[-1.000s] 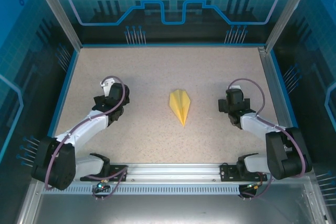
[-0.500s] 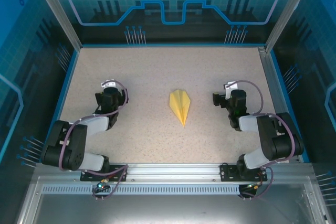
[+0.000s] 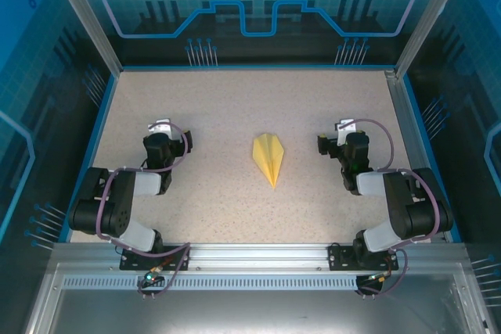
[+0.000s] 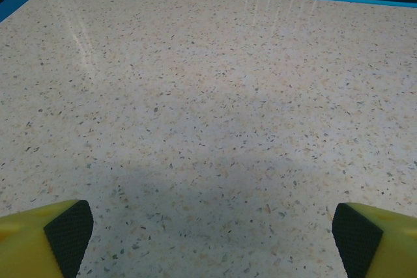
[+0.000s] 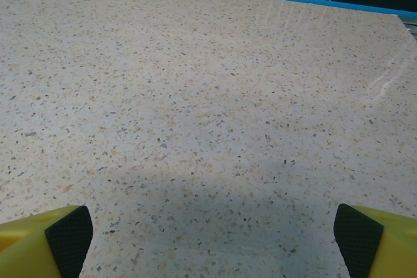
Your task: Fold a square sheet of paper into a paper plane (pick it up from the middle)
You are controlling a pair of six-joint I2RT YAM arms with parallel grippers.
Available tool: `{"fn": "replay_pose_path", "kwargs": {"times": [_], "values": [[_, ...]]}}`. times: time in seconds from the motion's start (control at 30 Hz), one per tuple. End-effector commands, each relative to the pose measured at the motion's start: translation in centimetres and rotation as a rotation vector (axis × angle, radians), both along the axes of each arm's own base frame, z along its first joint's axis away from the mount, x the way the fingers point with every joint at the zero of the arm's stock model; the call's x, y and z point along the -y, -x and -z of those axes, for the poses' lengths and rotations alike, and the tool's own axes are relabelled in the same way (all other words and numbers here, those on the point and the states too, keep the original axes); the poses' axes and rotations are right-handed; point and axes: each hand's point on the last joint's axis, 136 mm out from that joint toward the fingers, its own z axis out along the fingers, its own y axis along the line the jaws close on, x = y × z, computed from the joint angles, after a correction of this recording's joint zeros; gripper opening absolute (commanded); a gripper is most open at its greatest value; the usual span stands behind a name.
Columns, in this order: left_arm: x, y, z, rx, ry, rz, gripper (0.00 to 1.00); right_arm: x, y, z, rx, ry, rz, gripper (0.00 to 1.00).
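The square sheet of paper [image 3: 269, 159] lies on the speckled table [image 3: 227, 99] as a pale yellow, dart-shaped paper plane, its tip pointing toward the near edge. My left gripper [image 3: 162, 140] rests well to its left and my right gripper [image 3: 345, 141] well to its right, both apart from the paper. In the left wrist view the left gripper [image 4: 212, 236] is open, its yellow fingers with black pads [image 4: 68, 232] at the frame's bottom corners and bare table between them. The right gripper [image 5: 212, 236] is open the same way, its pads [image 5: 68, 234] wide apart.
A blue rim [image 3: 254, 67] borders the far side of the table, with blue transparent walls behind it and at both sides. A metal rail [image 3: 258, 254] carrying the arm bases runs along the near edge.
Both grippers have shifted slightly toward the far side, the left one also coming down a little. The paper plane has not moved.
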Motion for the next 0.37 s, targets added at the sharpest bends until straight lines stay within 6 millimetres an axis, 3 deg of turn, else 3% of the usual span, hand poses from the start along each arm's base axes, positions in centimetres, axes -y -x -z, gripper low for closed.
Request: {"fn": "replay_pose_path", "kwargs": {"times": [0.0,0.33], "values": [[0.41,-0.31,-0.84,0.038,0.002,0.020,0.98,0.65,-0.61,-1.23,0.046,-0.002,0.030,0.99],[0.43,-0.30,-0.83,0.038,0.003,0.021,0.99,0.63,-0.67,-1.23,0.044,-0.009,0.024,0.99]]}}
